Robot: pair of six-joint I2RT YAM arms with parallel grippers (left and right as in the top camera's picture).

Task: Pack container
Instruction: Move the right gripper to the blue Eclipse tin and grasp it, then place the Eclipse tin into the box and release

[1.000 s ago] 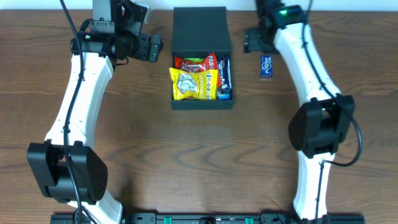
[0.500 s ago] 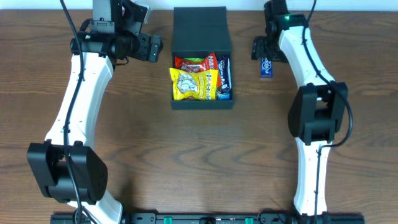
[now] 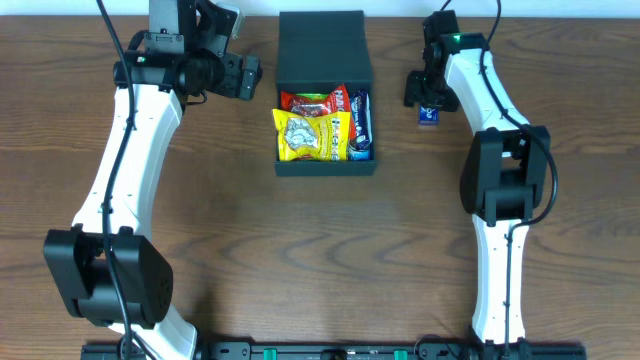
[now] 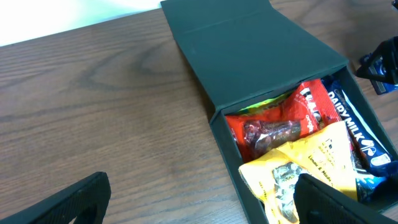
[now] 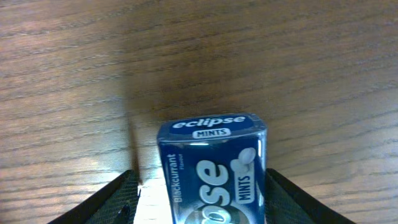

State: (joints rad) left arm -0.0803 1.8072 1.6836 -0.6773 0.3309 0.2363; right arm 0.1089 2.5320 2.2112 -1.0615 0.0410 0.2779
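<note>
The dark teal-black matte rectangular container [image 3: 325,168], lid folded back, sits top centre on the brown wooden surface [image 3: 300,250]. The left gripper [image 4: 199,202] is spread wide beside it. At upper right, the right gripper [image 5: 208,196] straddles, unclamped, a blue Eclipse mints tin [image 5: 211,165].

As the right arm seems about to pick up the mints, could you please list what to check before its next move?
1. The mint tin lies centred inside the right gripper: ok.
2. The right gripper is open wider than the tin: ok.
3. The lid of the box is folded back: ok.
4. Free room in the box for the tin: cannot tell.
5. The left gripper is off to the side of the box: ok.
</note>
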